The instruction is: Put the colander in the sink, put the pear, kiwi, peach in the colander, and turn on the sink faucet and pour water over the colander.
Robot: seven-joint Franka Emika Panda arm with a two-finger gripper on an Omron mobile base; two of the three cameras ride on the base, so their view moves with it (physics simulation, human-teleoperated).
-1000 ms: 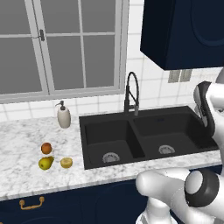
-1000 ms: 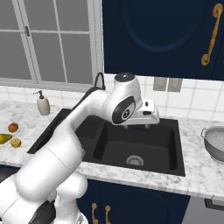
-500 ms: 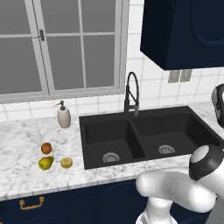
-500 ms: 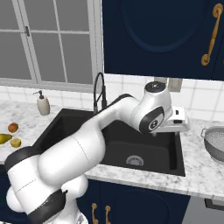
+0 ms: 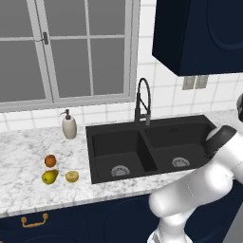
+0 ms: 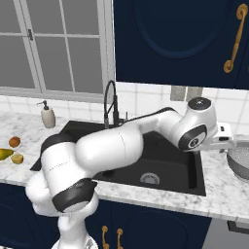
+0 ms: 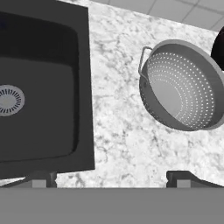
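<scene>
Claw (image 7: 112, 177) jaws stand apart above the desk (image 7: 127, 131), between sink (image 7: 43, 87) and colander (image 7: 181, 87); centre one finger over the colander's near rim before descending

- Flat, even rendered light in all views; no glare or blown highlights.
- Black rectangular double-basin sink (image 5: 152, 147): interior dark, little detail beyond the drains.
- Round grey perforated metal colander (image 7: 181, 87): soft shading inside, faint shadow on marble counter (image 7: 122, 131).
- Base views soft, low-resolution; hand view sharper.
</scene>
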